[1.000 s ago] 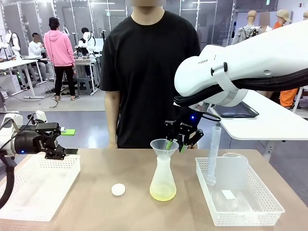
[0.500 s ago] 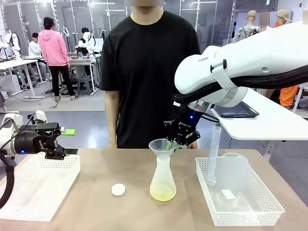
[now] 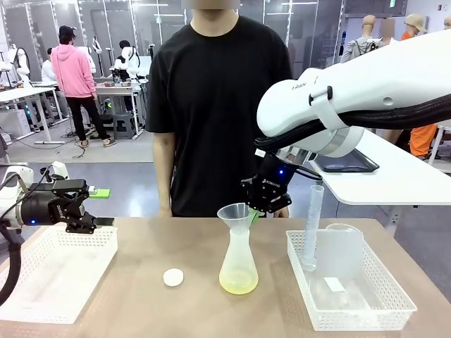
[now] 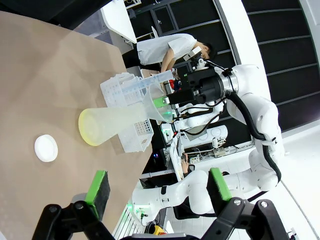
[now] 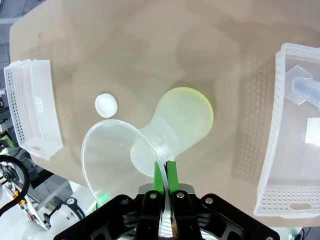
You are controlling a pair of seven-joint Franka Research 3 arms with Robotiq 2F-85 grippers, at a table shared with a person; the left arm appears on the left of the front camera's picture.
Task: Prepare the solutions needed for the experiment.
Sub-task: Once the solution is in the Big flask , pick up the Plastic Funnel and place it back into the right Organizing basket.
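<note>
Now the solutions (image 3: pixel 238 285) lie flat in the upright flask (image 3: pixel 238 255); right jaws pinch its funnel (image 3: pixel 235 213), left jaws gape.

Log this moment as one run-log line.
right gripper: shut on funnel rim | funnel: in flask mouth | flask: shallow yellow liquid | left gripper: open, by left basket
</note>
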